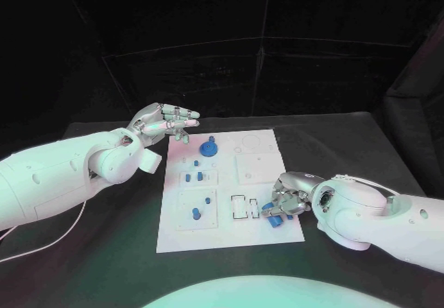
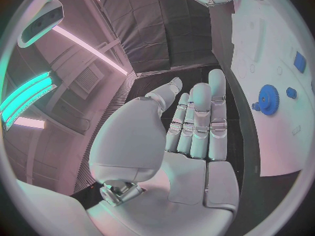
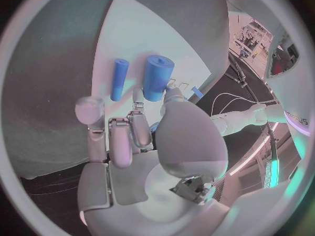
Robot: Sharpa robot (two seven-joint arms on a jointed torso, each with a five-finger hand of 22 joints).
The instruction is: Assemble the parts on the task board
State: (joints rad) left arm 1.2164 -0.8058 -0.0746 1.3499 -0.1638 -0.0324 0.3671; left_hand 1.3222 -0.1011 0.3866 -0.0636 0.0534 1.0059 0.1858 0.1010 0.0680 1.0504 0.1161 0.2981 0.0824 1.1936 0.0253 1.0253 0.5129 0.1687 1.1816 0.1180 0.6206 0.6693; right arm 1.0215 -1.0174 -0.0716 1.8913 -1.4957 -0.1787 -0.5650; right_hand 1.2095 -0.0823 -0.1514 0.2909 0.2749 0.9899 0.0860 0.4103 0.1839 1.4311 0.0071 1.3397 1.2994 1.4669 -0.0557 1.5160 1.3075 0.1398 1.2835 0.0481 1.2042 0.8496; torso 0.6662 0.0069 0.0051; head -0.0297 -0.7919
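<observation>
The right hand (image 1: 289,202) pinches, it seems, a fat blue cylinder (image 3: 157,77) at the task board's (image 1: 231,237) four o'clock edge. The left hand (image 1: 167,123) hovers spread and unladen at ten o'clock.

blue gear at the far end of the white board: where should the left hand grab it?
Judging by the head view, take the blue toothed gear by the raised hub at its centre, coming straight down from above. It lies flat on the white task board, so its rim offers little to pinch. The open left hand hovers beside it.
</observation>
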